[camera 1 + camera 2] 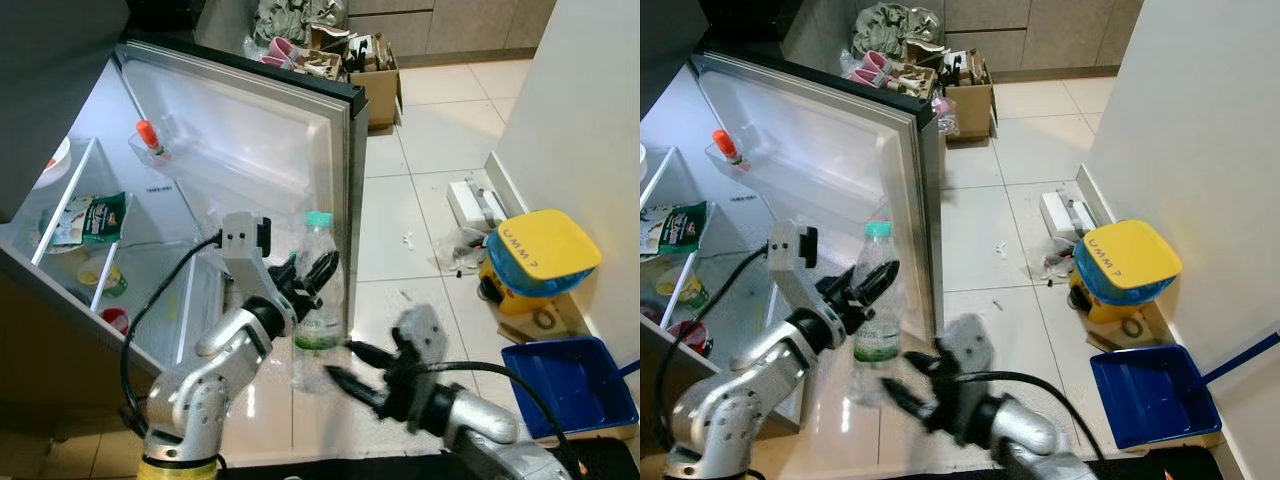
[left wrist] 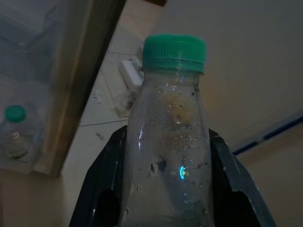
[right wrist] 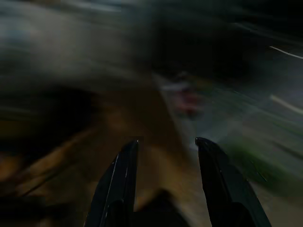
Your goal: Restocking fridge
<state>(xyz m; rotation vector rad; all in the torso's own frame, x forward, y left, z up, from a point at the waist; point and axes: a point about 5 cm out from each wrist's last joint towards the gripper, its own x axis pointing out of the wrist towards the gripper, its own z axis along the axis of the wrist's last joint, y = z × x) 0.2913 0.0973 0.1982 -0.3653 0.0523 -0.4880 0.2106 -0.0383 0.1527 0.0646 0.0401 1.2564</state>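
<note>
The fridge (image 1: pixel 90 230) stood open across the left half of the frame, its door (image 1: pixel 250 130) swung out toward the middle, shelves at far left. In front of the door's edge, centre frame, my left gripper (image 1: pixel 312 278) was clamped on a clear bottle (image 1: pixel 318 300) with a green cap, its long axis upright. The shelves lay left of it, so that arm was nearer. My right gripper (image 1: pixel 340 362), low centre and blurred, had its fingers spread and empty.

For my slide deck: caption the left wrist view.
Left gripper clamps a clear green-capped bottle beside the open fridge door.
</note>
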